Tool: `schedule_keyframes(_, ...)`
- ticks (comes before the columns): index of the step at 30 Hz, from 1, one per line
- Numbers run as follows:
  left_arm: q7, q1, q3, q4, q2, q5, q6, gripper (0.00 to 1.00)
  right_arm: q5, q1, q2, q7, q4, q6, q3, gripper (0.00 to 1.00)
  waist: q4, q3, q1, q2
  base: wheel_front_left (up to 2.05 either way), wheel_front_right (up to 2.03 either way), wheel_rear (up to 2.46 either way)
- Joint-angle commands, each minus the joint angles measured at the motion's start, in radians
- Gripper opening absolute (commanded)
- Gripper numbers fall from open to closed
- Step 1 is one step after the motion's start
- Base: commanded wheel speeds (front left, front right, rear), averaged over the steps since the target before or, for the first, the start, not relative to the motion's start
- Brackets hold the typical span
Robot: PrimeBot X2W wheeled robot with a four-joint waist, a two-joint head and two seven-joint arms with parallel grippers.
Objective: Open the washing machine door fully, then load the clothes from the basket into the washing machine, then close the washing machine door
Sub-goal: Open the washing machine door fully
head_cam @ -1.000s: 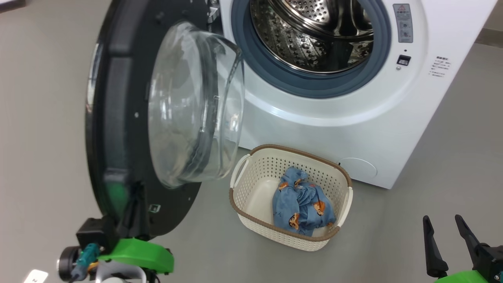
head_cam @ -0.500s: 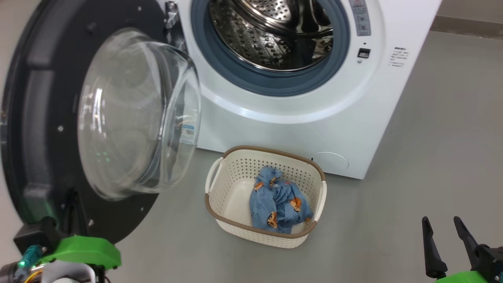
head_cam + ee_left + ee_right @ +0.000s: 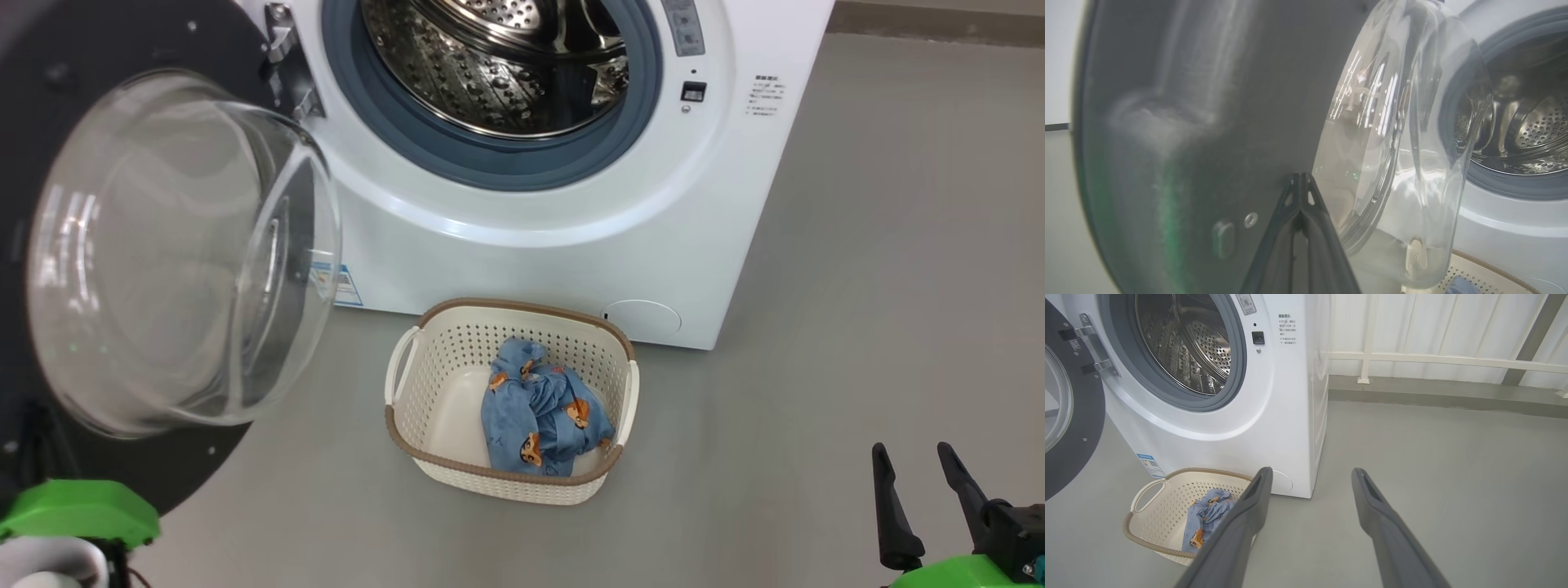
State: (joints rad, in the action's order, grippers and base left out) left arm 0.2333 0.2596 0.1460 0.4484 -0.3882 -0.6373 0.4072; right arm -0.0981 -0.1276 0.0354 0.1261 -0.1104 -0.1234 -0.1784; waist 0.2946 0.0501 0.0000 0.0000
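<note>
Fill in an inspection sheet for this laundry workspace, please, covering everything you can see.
Surface: plain grey floor.
Job's things: washing machine has its door swung wide open, and the steel drum is exposed. The basket sits on the floor in front of the machine. The clothes lie bunched inside the basket, toward its right end in the head view.
Clutter: nothing seen.
Pincers: left pincer is shut, with its tips at the door's dark inner face. Right pincer is open and holds nothing, above the floor to the right of the basket.
Cables: a thin wire beside the left pincer's mount.
Surroundings: white panelled wall with a rail, beyond the machine.
</note>
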Motion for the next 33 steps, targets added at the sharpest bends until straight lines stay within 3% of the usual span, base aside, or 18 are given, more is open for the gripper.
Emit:
schedule_keyframes(1, 0.011, 0.057, -0.069, 0.003, -0.069, -0.008, 0.016, 0.0, -0.006, 0.036, 0.015, 0.012, 0.022, -0.007, 0.021, 1.0, -0.009, 0.008, 0.0, 0.0, 0.0, 0.0, 0.0)
schedule_keyframes(9, 0.021, 0.095, -0.14, 0.073, -0.101, -0.034, 0.007, 0.0, -0.004, 0.045, 0.015, 0.014, 0.028, -0.007, 0.017, 1.0, -0.02, 0.029, 0.0, 0.0, 0.0, 0.0, 0.0)
schedule_keyframes(17, 0.026, 0.113, -0.175, 0.108, -0.099, -0.04, -0.005, 0.0, 0.003, 0.059, 0.015, 0.013, 0.029, -0.007, 0.016, 1.0, -0.025, 0.046, 0.0, 0.0, 0.0, 0.0, 0.0)
schedule_keyframes(26, 0.028, 0.08, -0.207, 0.066, -0.06, -0.011, -0.018, 0.0, 0.007, 0.061, 0.015, 0.01, 0.022, -0.007, 0.019, 1.0, -0.022, 0.046, 0.0, 0.0, 0.0, 0.0, 0.0)
schedule_keyframes(33, 0.028, 0.029, -0.229, -0.038, -0.011, 0.045, -0.054, 0.0, 0.011, 0.057, 0.015, 0.01, 0.02, -0.007, 0.014, 1.0, -0.014, 0.038, 0.0, 0.0, 0.0, 0.0, 0.0)
